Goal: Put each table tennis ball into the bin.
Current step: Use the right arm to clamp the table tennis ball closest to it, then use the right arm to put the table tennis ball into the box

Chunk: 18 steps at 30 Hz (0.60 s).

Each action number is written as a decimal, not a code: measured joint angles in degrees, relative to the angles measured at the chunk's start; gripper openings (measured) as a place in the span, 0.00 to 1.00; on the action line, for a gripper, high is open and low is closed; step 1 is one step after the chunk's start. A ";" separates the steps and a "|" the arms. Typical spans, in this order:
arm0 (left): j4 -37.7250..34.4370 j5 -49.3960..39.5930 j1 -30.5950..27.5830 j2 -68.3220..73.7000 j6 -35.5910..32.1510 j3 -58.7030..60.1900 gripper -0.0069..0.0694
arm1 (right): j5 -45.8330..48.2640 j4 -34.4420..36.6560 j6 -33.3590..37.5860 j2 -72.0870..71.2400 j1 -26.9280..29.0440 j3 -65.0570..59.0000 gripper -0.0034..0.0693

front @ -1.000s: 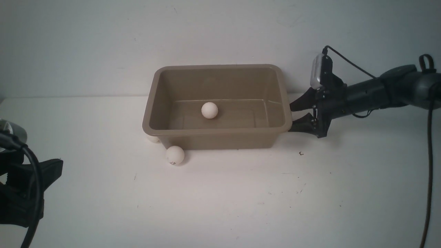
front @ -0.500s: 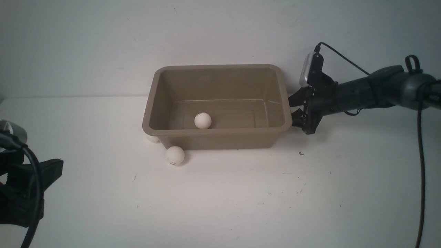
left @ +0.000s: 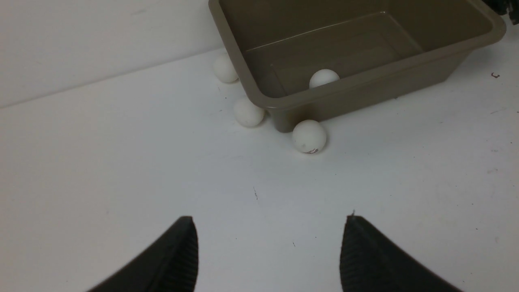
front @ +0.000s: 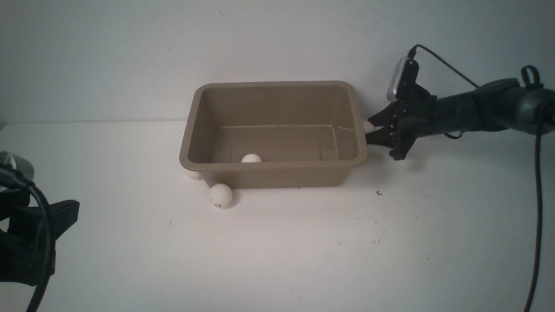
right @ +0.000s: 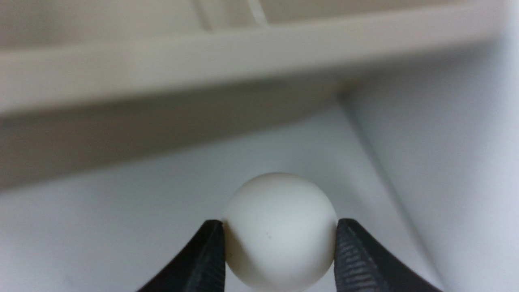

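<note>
White table (front: 277,255) | your right gripper (right: 279,227) is pinching one ball (right: 279,239) beside bin (front: 269,164) | your left gripper (left: 269,221) is hanging spread

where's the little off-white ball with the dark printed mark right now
In the front view the marked off-white ball sits on the white table, outside the taupe plastic bin, just in front of its near-left corner.
</note>
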<state>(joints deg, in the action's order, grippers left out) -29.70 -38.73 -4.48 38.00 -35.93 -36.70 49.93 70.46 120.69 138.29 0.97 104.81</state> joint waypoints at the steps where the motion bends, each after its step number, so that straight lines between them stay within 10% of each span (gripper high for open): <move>1: 0.00 0.00 0.00 0.00 0.00 0.00 0.65 | 0.32 0.00 -0.27 -0.49 0.78 0.00 0.48; 8: 0.05 0.00 0.00 0.00 0.00 0.00 0.65 | 15.61 -0.14 -6.46 -7.03 6.72 0.00 0.48; 18: 0.05 0.00 0.00 0.00 0.00 0.00 0.65 | 15.11 -1.01 -6.97 -7.42 -4.83 0.00 0.48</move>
<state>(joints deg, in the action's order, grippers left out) -29.65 -38.73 -4.48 38.00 -35.93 -36.70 65.04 69.44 113.72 130.87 -3.86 104.81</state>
